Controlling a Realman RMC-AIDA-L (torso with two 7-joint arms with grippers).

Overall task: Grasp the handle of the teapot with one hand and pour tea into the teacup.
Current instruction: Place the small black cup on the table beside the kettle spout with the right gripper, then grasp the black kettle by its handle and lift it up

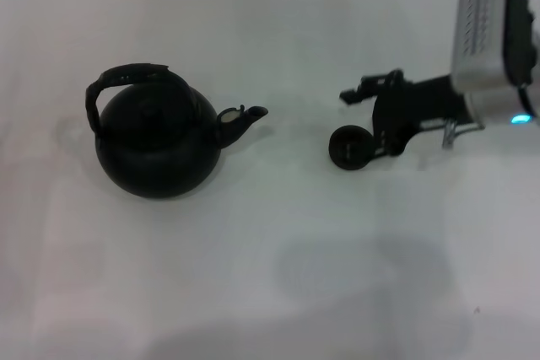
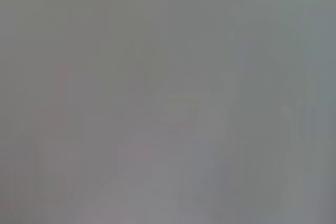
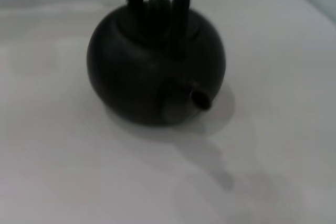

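The black teapot (image 1: 156,145) stands on the white table at the left, its spout (image 1: 245,120) pointing right. Its arched handle (image 1: 126,75) stands up over the lid. The tiny dark teacup (image 1: 348,147) sits to the right of the spout. My right gripper (image 1: 363,120) is open just right of the cup, its lower finger right beside the cup; I cannot tell whether they touch. The right wrist view shows the teapot (image 3: 152,72) with its handle (image 3: 181,3) and spout (image 3: 199,99) facing it; the cup is hidden there. The left gripper is out of view.
The white table (image 1: 270,276) stretches all around. My right arm's silver wrist housing (image 1: 494,35) comes in from the upper right. The left wrist view shows only a blank grey blur.
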